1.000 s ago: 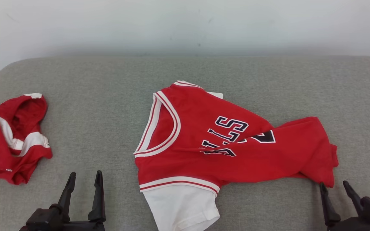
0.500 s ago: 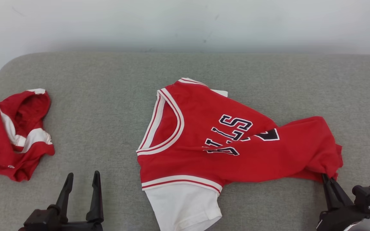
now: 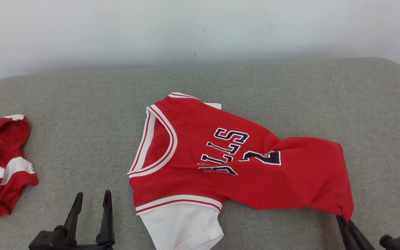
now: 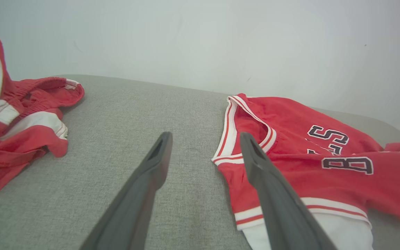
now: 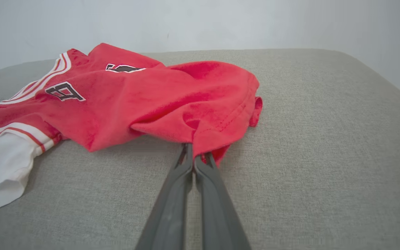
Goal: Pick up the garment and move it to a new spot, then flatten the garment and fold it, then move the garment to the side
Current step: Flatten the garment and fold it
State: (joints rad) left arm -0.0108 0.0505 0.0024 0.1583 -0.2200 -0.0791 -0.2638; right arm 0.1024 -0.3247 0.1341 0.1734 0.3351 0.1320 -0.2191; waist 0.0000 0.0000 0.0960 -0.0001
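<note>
The garment is a red jersey with white trim, dark lettering and a white sleeve, spread across the middle of the grey padded table. My right gripper is shut on the jersey's near right hem corner, lifting it a little off the surface; in the right wrist view the closed fingertips pinch the red hem. At the lower left my left gripper stands open above bare table. The left wrist view shows its fingers just short of the jersey's neckline.
A crumpled pair of red shorts with white stripes lies at the table's left edge and appears as a red heap in the left wrist view. A pale wall runs behind the table. The table's rounded right corner is in view.
My right gripper went from open beside the hem to shut on its corner, and the hem is now drawn up and toward me. The head camera has turned right. The left gripper stays open.
</note>
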